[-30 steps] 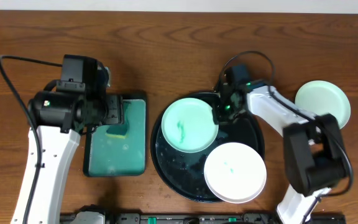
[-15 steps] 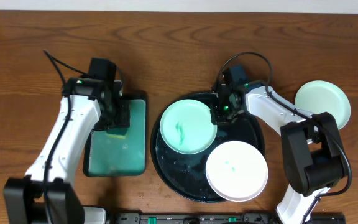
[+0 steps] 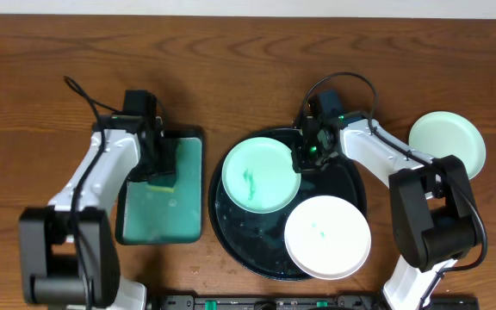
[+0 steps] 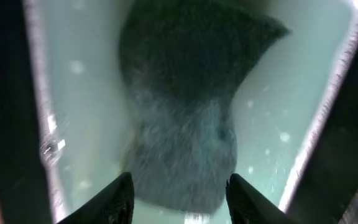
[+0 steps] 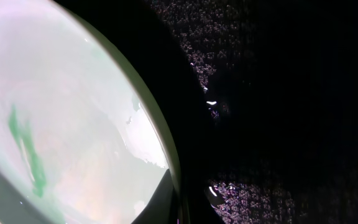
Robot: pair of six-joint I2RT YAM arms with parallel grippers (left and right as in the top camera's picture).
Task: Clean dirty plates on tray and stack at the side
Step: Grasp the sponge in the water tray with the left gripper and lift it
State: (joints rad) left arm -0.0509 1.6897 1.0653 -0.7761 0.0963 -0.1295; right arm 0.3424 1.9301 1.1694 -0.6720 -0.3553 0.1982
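Two plates lie on the black tray (image 3: 352,184). One is mint-green (image 3: 261,175) with a teal smear, the other white (image 3: 326,237) with small teal marks. A second mint-green plate (image 3: 447,145) sits on the table at the right. My right gripper (image 3: 304,158) is shut on the smeared plate's right rim. In the right wrist view the plate (image 5: 73,124) fills the left, with the gripper (image 5: 182,205) pinching its edge over the tray (image 5: 291,93). My left gripper (image 3: 164,168) is part open above a sponge (image 4: 179,124).
The sponge (image 3: 164,181) lies at the top of a green rectangular tray (image 3: 162,215) left of the black tray. Bare wooden table surrounds both trays. A black rail runs along the front edge.
My left arm came down over the green tray and its jaws narrowed above the sponge. The right gripper kept its hold; the smeared plate shifted slightly left.
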